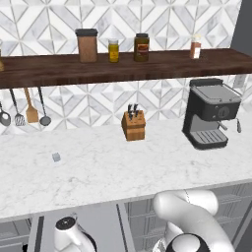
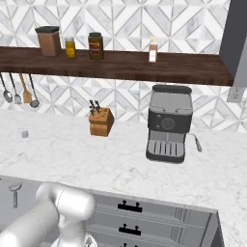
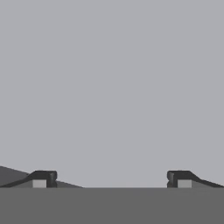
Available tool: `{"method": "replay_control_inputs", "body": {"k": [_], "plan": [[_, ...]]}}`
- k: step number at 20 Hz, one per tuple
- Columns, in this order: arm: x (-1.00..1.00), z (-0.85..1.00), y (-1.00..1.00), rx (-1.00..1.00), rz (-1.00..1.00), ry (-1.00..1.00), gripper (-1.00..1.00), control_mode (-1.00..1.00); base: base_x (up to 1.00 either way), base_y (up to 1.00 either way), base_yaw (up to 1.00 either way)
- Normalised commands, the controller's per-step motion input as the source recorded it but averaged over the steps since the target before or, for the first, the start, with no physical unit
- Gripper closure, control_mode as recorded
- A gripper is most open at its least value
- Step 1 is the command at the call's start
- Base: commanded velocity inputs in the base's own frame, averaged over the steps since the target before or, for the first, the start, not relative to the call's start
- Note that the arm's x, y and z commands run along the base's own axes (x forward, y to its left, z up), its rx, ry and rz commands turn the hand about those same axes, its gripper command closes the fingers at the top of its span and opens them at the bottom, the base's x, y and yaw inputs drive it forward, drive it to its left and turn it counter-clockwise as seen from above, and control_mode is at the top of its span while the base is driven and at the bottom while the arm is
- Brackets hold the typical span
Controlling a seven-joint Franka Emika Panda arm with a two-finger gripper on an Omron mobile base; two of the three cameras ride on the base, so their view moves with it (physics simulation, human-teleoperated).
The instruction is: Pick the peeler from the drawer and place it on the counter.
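Down inside the drawer (image 2: 29,202), our claw (image 3: 112,179) hangs released, the peeler (image 2: 15,191) ungrasped, the marble surface (image 1: 123,162) awaiting it.

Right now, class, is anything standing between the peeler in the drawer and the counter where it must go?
Nothing visible does. The peeler lies in the open drawer just below the counter, whose near edge is bare; the knife block stands farther back.

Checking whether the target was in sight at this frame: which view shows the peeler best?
The right base view: the peeler lies on the open drawer's grey floor, loop head up-picture, beside the white arm. In the left base view the arm covers that area. The hand view faces flat grey past the open gripper.
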Motion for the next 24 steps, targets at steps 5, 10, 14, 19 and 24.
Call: {"method": "replay_control_inputs", "body": {"k": [5, 10, 14, 19, 24], "plan": [[-0.77, 0.01, 0.17, 0.00, 0.00, 0.04, -1.00, -1.00, 0.00, 0.00, 0.00], [-0.86, 0.15, 0.06, 0.00, 0.00, 0.07, -1.00, -1.00, 0.00, 0.00, 0.00], [-0.88, 0.12, 0.06, 0.00, 0.00, 0.08, -1.00, -1.00, 0.00, 0.00, 0.00], [-0.86, 0.11, 0.06, 0.00, 0.00, 0.03, -1.00, -1.00, 0.00, 0.00, 0.00], [0.04, 0.13, -0.02, 0.00, 0.00, 0.00, -1.00, -1.00, 0.00, 0.00, 0.00]]}}
